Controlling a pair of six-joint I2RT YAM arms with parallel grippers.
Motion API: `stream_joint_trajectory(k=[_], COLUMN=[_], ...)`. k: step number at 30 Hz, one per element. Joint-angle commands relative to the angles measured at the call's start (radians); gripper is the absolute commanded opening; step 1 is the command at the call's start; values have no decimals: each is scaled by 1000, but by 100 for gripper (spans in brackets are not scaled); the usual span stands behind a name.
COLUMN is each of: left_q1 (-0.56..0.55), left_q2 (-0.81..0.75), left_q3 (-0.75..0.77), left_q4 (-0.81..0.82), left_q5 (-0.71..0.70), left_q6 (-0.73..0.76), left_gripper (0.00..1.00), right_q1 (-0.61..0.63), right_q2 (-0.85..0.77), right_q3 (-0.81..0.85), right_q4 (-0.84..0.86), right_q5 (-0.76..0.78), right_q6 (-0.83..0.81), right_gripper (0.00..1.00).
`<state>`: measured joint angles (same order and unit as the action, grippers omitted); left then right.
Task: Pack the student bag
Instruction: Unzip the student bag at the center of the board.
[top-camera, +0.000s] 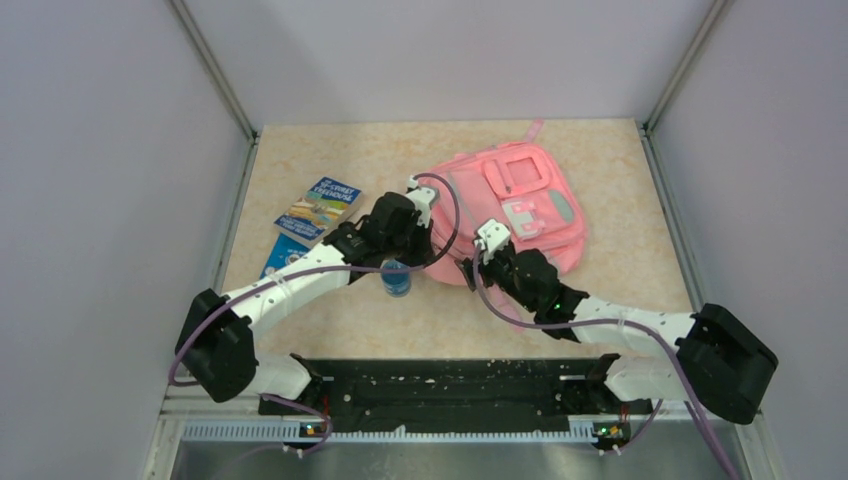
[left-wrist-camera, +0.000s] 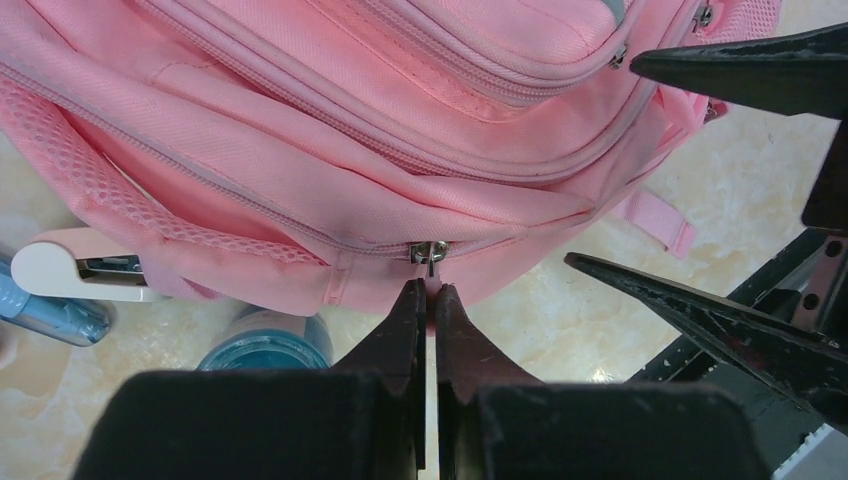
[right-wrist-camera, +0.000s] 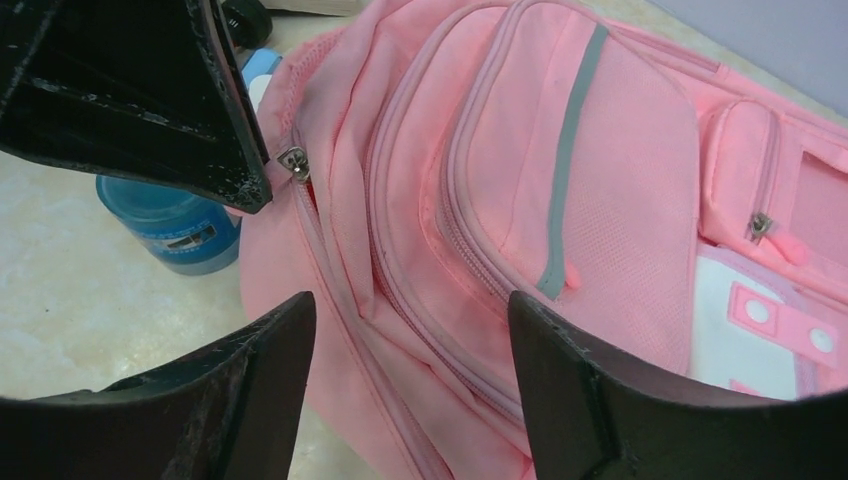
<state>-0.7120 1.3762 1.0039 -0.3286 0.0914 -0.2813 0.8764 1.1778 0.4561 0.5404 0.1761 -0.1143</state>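
The student bag (top-camera: 525, 205) is a large pink backpack lying flat at the back right of the table. My left gripper (left-wrist-camera: 431, 292) is shut on the pink zip pull (left-wrist-camera: 430, 285) that hangs from a metal slider (left-wrist-camera: 428, 252) on the bag's near edge. From above, the left gripper (top-camera: 432, 252) sits at the bag's left corner. My right gripper (right-wrist-camera: 405, 312) is open, its fingers (right-wrist-camera: 285, 335) standing either side of the bag's zipped seam close beside the left gripper (right-wrist-camera: 150, 100). From above, the right gripper (top-camera: 470, 268) is at the bag's near edge.
A blue-capped jar (top-camera: 396, 278) stands just left of the bag, under the left wrist. A white stapler (left-wrist-camera: 80, 270) and a blue tube (left-wrist-camera: 40, 315) lie by the bag's mesh side pocket. Two booklets (top-camera: 320, 205) lie at the left. Grey walls enclose the table.
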Motion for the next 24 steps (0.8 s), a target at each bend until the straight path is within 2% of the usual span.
stream_joint_trajectory(k=[1, 6, 11, 13, 19, 24], left_q1=[2, 1, 3, 7, 35, 125], left_q2=[-67, -76, -72, -81, -93, -112], left_q3=[2, -5, 19, 20, 22, 56], left_q4=[117, 127, 80, 71, 71, 75], left_q5=[38, 54, -26, -63, -76, -27], left_q6=[21, 21, 22, 29, 27, -41], left_gripper=[0, 0, 0, 0, 0, 0], right_q1=[15, 25, 27, 28, 27, 28], right_q2=[52, 92, 61, 20, -113, -225], right_q3=[18, 41, 23, -8, -84, -114], right_q4=[42, 41, 71, 104, 178, 183], right_q5=[13, -9, 119, 154, 133, 111], right_q6=[-6, -10, 3, 4, -7, -11], right_gripper=[64, 51, 18, 1, 0, 0])
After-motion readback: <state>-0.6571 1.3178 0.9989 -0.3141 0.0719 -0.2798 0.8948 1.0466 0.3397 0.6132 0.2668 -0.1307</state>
